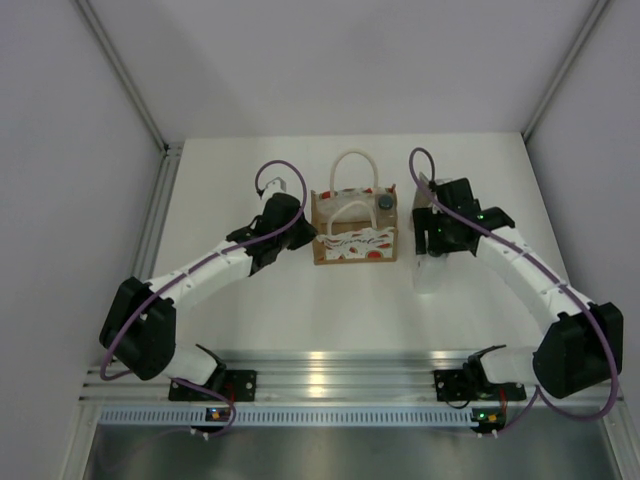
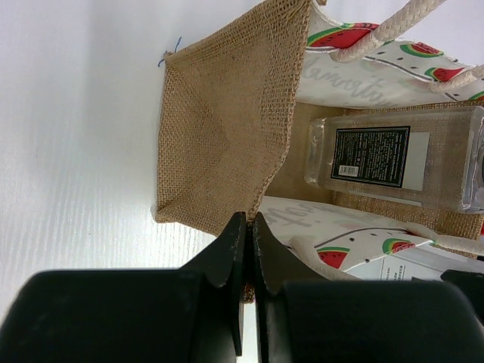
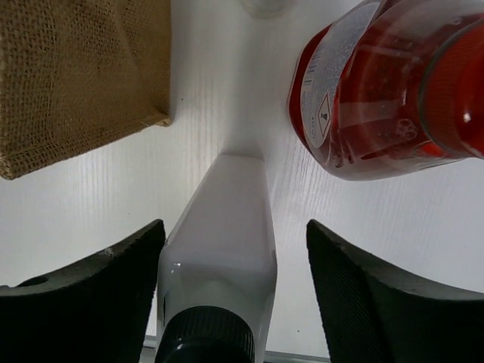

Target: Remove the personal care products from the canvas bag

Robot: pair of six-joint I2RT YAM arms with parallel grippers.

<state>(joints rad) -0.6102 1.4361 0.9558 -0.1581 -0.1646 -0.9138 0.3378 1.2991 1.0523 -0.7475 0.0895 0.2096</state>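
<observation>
Both jaws of the left gripper [image 2: 248, 221] pinch the left edge of the canvas bag [image 2: 227, 128]; the right gripper [image 3: 234, 227] stands apart around a white bottle [image 3: 219, 272] standing right of the bag, beside a red bottle [image 3: 378, 98].

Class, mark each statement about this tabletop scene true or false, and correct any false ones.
1. The left claw is shut on the side edge of the canvas bag. True.
2. The red bottle is inside the bag. False: it is outside the bag, near the right claw.
3. The right claw's fingers stand apart on either side of a white bottle with a dark cap, which stands on the table. True.
4. The bag holds nothing. False: a clear bottle with a black label lies inside it.
</observation>
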